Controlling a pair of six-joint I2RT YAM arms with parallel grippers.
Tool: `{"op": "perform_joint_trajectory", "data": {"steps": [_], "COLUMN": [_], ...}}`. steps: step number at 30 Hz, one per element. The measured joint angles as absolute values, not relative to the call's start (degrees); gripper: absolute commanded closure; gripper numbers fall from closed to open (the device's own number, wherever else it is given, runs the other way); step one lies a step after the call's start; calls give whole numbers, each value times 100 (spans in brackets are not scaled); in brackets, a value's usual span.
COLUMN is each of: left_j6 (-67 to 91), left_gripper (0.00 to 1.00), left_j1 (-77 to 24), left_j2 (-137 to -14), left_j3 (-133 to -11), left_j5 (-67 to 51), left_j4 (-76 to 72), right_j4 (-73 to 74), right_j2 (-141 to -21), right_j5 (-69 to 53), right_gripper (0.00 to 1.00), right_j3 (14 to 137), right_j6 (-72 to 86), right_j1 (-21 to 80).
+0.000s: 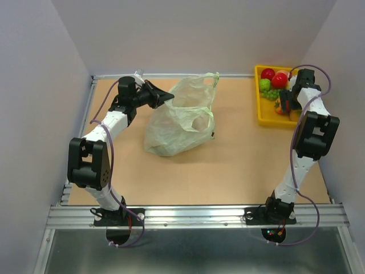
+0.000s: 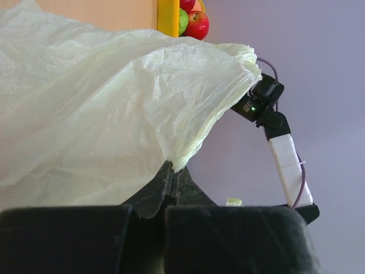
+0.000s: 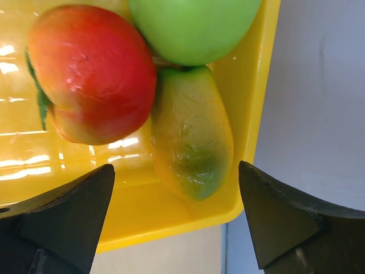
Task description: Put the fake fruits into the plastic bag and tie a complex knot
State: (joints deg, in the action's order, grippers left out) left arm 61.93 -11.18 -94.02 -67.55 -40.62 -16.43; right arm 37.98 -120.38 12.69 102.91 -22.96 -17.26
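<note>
The pale-green plastic bag (image 1: 179,117) lies on the table left of centre, its mouth raised at the back. My left gripper (image 1: 165,97) is shut on the bag's rim and holds it up; in the left wrist view the bag (image 2: 102,114) hangs from the closed gripper (image 2: 172,171). The fake fruits (image 1: 272,80) sit in the yellow tray (image 1: 262,111) at the back right. My right gripper (image 1: 283,105) hovers open over the tray's near end. In the right wrist view the gripper (image 3: 177,188) straddles a yellow-green mango (image 3: 191,137), beside a red fruit (image 3: 91,74) and a green apple (image 3: 191,28).
Grey walls enclose the table on three sides; the tray stands close to the right wall (image 1: 342,85). The right arm (image 2: 282,154) shows in the left wrist view beyond the bag. A metal rail (image 1: 199,217) runs along the near edge.
</note>
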Motion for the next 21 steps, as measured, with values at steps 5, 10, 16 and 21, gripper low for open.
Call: {"op": "perform_joint_trajectory", "data": {"steps": [5, 10, 16, 21], "left_j6": [6193, 6193, 6193, 6193], "left_gripper": [100, 100, 100, 100], "left_j1": [-1118, -1118, -1118, -1118], "left_j2": [-9402, -9402, -9402, -9408], "left_j3": [-6757, -6757, -6764, -6766], "left_j5": [-4071, -4071, -4073, -4075], "left_j4": [-1640, -1643, -1640, -1643], "right_j4": [3680, 3583, 3546, 3562], "right_j2": [-12046, -12073, -12263, -12372], "right_j5": [1411, 1463, 1323, 1072], "right_gripper": [7, 10, 15, 20], "right_j3": [10173, 10055, 9878, 9850], "right_j6": [-2366, -2383, -2305, -2171], "right_j1": [-1778, -1831, -1859, -1872]}}
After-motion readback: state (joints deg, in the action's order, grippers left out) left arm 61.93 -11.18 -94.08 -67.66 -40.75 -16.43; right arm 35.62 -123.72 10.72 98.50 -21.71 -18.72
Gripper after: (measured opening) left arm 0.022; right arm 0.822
